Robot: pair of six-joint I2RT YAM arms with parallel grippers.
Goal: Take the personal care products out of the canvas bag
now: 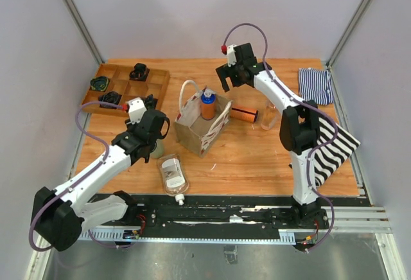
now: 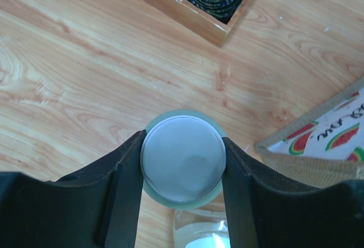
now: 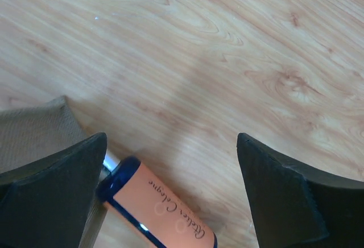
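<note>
The tan canvas bag [image 1: 196,132] stands mid-table with an orange bottle with a blue cap [image 1: 207,105] upright in it. My left gripper [image 1: 156,144] is just left of the bag, shut on the round pale cap of a bottle [image 2: 182,162] standing on the table; the bag's corner [image 2: 318,148] shows at the right. My right gripper [image 1: 225,79] is open and empty behind the bag. Under it [image 3: 170,137] an orange bottle [image 3: 170,211] lies on the wood beside the bag [image 3: 34,137]. An orange bottle [image 1: 245,113], a clear bottle [image 1: 268,117] and another clear bottle [image 1: 173,174] lie outside the bag.
A compartmented wooden tray [image 1: 157,84] with small black objects sits at the back left; its corner [image 2: 199,17] shows in the left wrist view. A black-and-white striped cloth [image 1: 337,148] lies at the right edge, a blue-striped cloth [image 1: 316,85] at the back right.
</note>
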